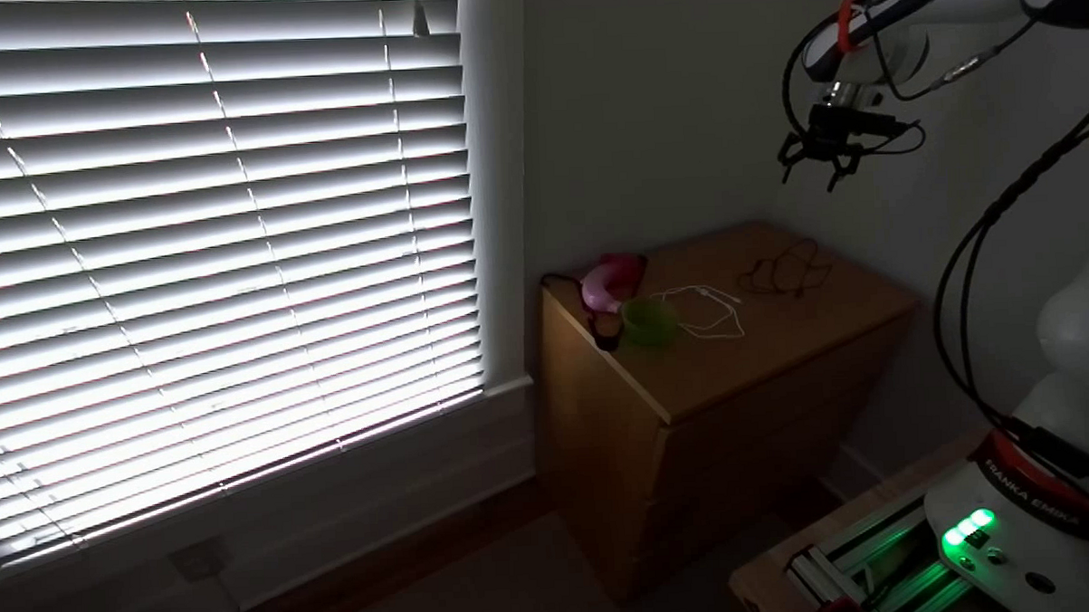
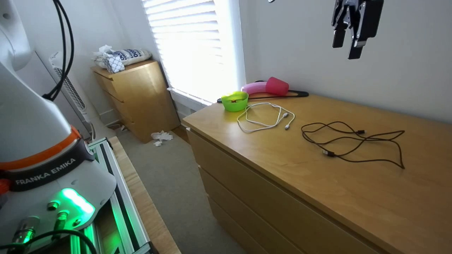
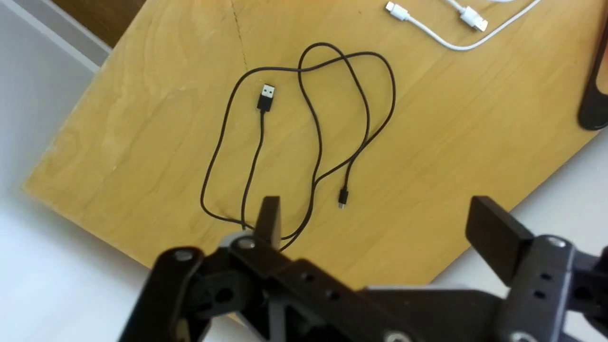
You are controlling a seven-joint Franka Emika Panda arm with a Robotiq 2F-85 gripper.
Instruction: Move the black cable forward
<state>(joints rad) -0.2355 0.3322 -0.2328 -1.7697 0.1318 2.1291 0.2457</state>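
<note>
Black USB cable (image 3: 320,142) lies in loose loops on the worktop (image 3: 427,156), no single long axis. End effector (image 3: 380,225) hangs well above, spread and empty. Wrist view: most loops sit up-left of its gap; likely shift that way, then descend.

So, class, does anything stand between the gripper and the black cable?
Nothing visible does: the gripper hangs higher, jaws apart, with open air down to the black cable, which lies uncovered on the dresser. The white cable lies apart, to one side.
</note>
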